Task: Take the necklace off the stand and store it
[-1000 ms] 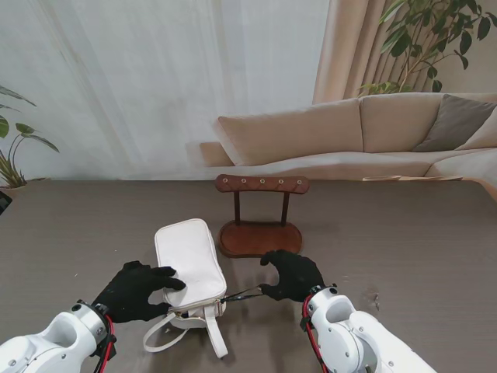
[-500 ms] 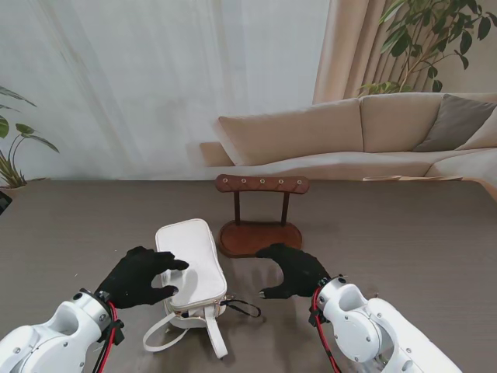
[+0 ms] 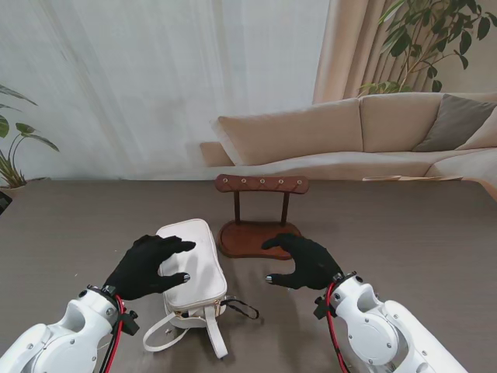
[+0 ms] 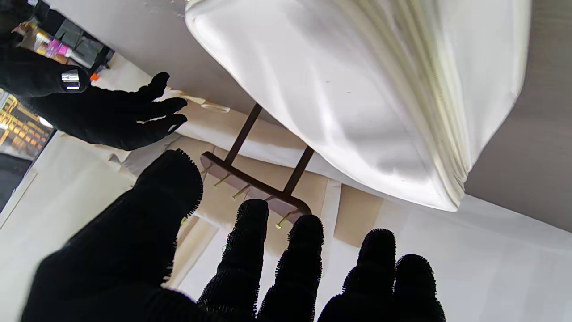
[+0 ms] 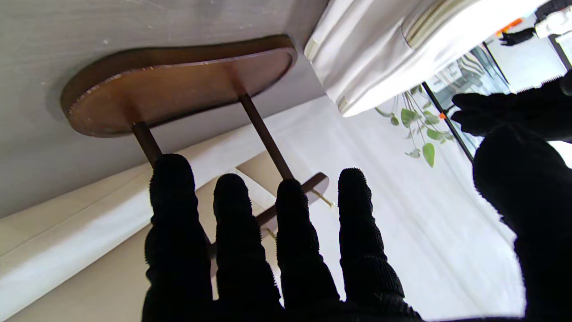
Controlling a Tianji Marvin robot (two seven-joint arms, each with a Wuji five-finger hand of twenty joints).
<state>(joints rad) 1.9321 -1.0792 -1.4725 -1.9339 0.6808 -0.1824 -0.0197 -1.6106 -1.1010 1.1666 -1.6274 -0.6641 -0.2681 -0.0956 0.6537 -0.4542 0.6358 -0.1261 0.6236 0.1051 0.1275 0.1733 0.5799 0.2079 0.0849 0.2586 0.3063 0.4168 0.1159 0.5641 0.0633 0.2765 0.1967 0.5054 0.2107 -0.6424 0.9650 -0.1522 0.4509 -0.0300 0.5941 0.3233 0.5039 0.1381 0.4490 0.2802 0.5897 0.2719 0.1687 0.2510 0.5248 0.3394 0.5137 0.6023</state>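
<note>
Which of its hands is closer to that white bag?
Left. The left hand hangs over the white bag's left edge, fingers spread. The right hand is off to the bag's right, open, beside the wooden stand.

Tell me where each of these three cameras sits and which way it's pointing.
Stand view: above the shoulders, looking down at the table; shows both arms, left robot hand, right robot hand, bag and stand.
Left wrist: along the open fingers toward the bag, upside down.
Right wrist: along the fingers toward the stand, upside down.
Shared: both wrist views show bag, stand and the opposite hand.
</note>
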